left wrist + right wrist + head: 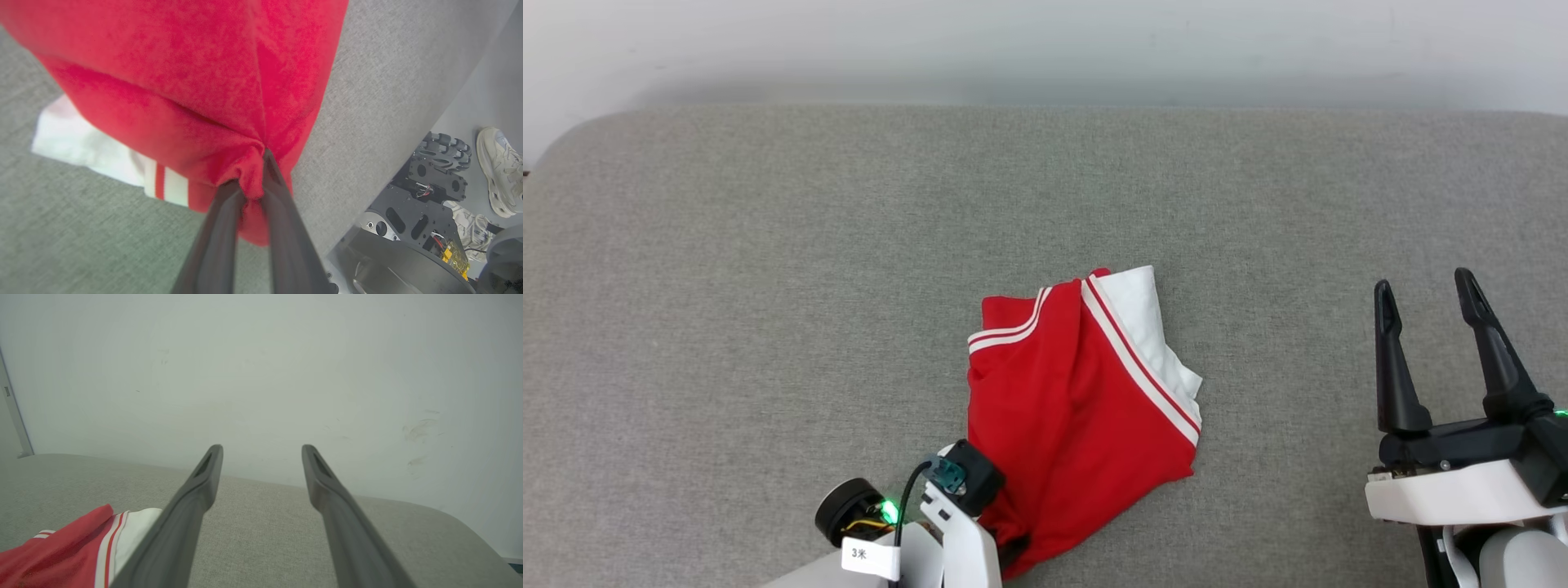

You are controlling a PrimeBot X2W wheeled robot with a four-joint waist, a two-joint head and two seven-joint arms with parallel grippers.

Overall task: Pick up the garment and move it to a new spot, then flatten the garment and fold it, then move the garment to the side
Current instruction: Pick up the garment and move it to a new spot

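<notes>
A: Where is the garment (1078, 392), and who has it?

B: It lies bunched in rough layers on the grey cushion (768, 286), near the front edge; the left gripper (251, 169) is pinched narrow on a small pucker of red cloth at the near hem; the right gripper (1423, 282) hovers wide and bare, well apart to the right.

A: What worries you?

B: The bite is small; it takes a fold at the very edge, and I cannot tell how many layers are in it; a lift may bring up the top layer alone, so the bundle opens and the white sleeve (1143, 310) trails behind.

A: And a slip?

B: Likely enough if the move is quick; the cloth looks soft and the fingers are thin and smooth; the pucker could slide out between them.

A: The cushion itself?

B: Woven, with a coarse grain; I judge it grips cloth, so a drag would rumple the garment rather than glide it; the front edge is just beside the held hem, and past it is the floor (502, 81), so a pull toward the robot could tip the cloth over.

A: What else is about?

B: A plain pale wall (1045, 41) behind the cushion, scuffed in places; below, the robot's dark base (412, 220) with a wheel (443, 151); a pale shoe (498, 167) on the floor just beside it, so I judge a person stands close.
</notes>
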